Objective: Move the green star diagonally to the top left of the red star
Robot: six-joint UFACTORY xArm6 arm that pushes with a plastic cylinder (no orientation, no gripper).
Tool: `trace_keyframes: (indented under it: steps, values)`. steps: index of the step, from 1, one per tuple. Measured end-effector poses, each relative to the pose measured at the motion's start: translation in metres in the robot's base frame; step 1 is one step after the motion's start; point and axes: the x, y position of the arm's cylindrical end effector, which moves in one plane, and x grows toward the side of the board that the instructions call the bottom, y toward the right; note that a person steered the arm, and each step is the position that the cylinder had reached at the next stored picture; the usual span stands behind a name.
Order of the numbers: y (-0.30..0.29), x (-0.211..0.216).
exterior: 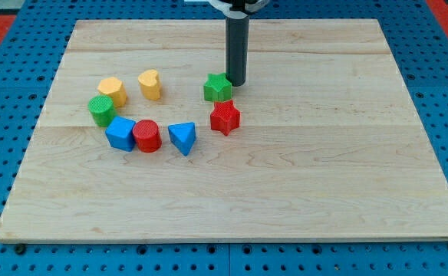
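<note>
The rod carries no claw, so there is no claw state to report; its tip [235, 83] rests on the wooden counter [324, 153] just beside the green star [218, 87], at that block's upper right and touching or nearly touching it. The green star sits directly above the red star [225, 117], close to it, slightly toward the view's left. To the view's left lie a blue triangular block [182, 138], red cylinder [146, 136], blue block [121, 133], green cylinder [100, 110], yellow block [112, 90] and yellow heart-like block [150, 84]
</note>
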Motion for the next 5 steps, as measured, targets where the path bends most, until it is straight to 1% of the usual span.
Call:
trace_keyframes:
  steps: [1, 5]
  values:
    - [-0.0236, 0.0007]
    - [-0.0282, 0.0007]
